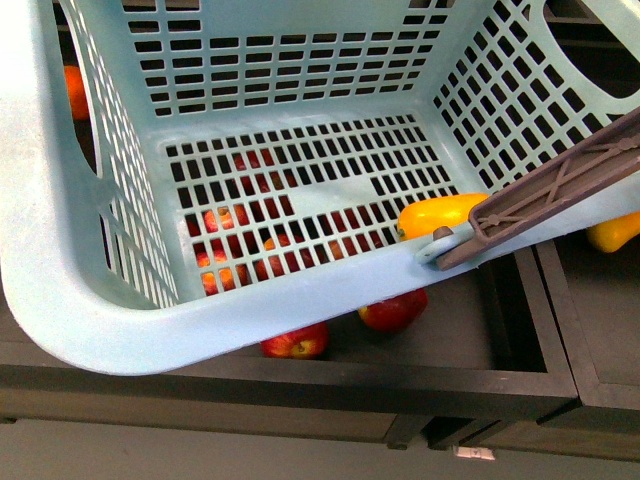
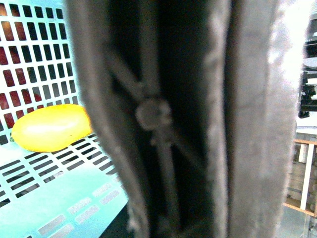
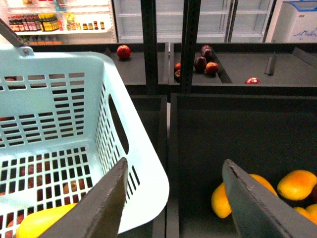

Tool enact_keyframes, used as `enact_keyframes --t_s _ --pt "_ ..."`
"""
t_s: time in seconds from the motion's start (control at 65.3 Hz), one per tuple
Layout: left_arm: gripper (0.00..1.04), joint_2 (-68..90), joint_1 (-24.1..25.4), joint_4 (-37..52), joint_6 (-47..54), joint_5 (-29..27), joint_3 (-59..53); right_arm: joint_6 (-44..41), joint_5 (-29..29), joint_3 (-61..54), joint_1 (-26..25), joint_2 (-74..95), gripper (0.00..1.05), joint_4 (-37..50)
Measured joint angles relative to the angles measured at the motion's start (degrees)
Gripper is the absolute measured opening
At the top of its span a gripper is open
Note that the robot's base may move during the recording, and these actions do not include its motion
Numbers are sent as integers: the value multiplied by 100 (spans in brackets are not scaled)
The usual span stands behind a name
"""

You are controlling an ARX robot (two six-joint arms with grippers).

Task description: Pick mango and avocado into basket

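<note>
Already the mango lies crosswise in the basket; the right end effector gapes empty just outside its rim, avocado unseen.

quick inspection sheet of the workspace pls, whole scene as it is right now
surface: dark shelf bins, with the basket above them
job's things: teal basket tilted toward the camera; yellow mango lies on its slotted floor by the front right corner; avocado not seen in any view
clutter: red fruit in the bin under the basket; loose yellow mangoes in the next bin
grippers: right gripper open and empty, beside the basket; left gripper unclear, its camera is filled by the blurred brown handle
cables: nothing seen
surroundings: shop shelves with bottles, further bins with dark red fruit
</note>
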Motion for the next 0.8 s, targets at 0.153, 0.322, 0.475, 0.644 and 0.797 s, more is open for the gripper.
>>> enact_keyframes --t_s 0.153,0.322,0.475,0.644,0.797 --pt "14 0 0 0 2 -13 0 0 0 0 0 0 86 0" --pt "14 0 0 0 2 -2 0 0 0 0 0 0 96 0" --pt "14 0 0 0 2 -7 0 0 0 0 0 0 96 0" --pt "14 0 -42 0 7 0 0 0 26 -4 -2 -7 96 -2" --pt "14 0 -70 2 -57 151 0 0 20 -7 0 -22 96 0"
